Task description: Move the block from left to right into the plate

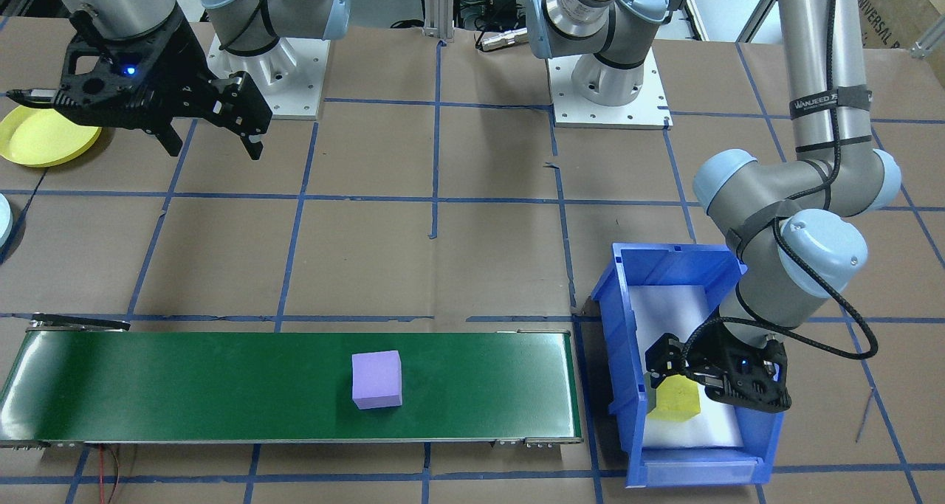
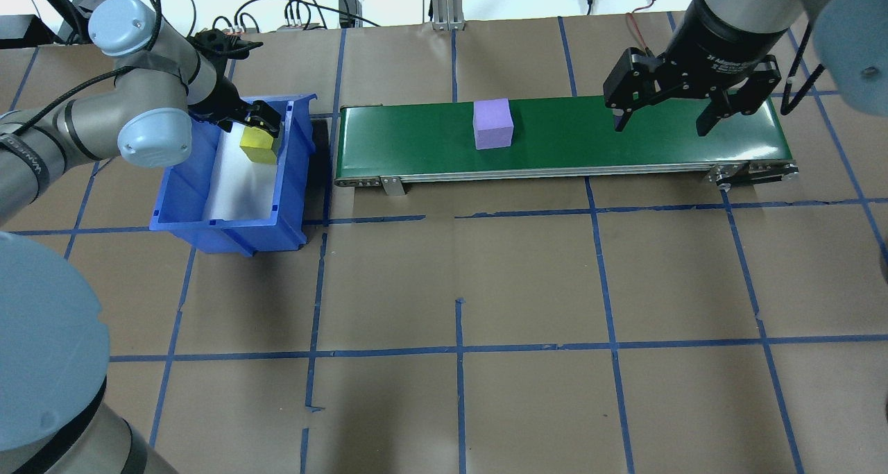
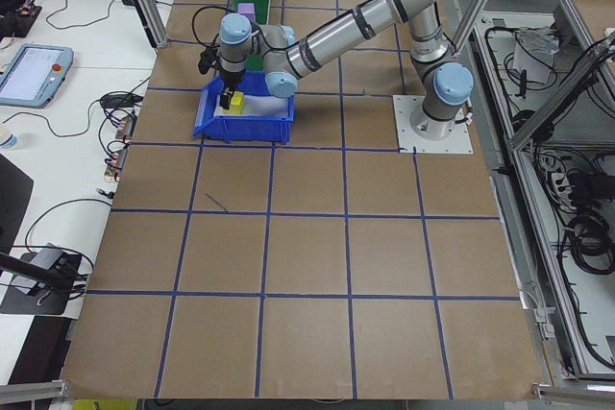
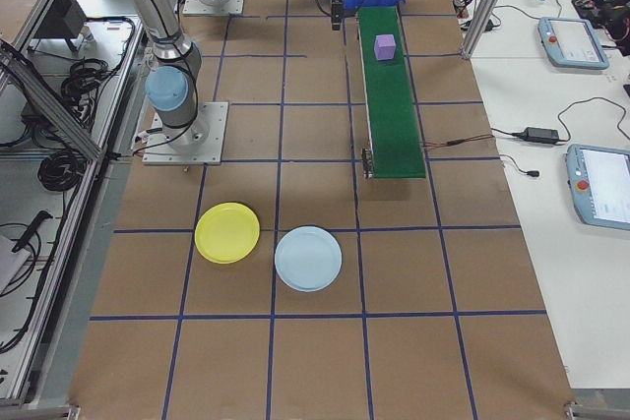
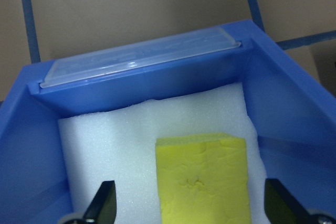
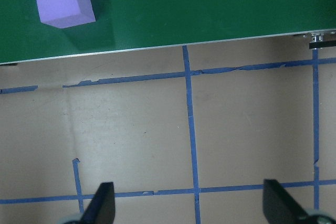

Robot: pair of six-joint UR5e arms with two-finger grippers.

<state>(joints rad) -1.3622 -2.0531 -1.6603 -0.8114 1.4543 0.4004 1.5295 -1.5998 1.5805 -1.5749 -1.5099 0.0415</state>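
Observation:
A yellow block (image 5: 202, 179) lies on white foam inside the blue bin (image 2: 291, 175). My left gripper (image 5: 189, 208) is down in the bin and open, one finger on each side of the yellow block (image 1: 675, 401) with a gap to each. A purple block (image 2: 493, 123) rests near the middle of the green conveyor belt (image 2: 624, 141). My right gripper (image 2: 659, 125) hangs open and empty over the bare table beside the belt, well apart from the purple block (image 6: 63, 1). A yellow plate (image 4: 227, 233) and a light blue plate (image 4: 308, 258) lie on the table on the robot's right.
The brown table is marked with blue tape lines. The bin's walls (image 5: 157, 82) close in around my left gripper. The yellow plate (image 1: 44, 135) sits partly behind my right gripper (image 1: 214, 148). Operator tables with tablets and cables line the far side.

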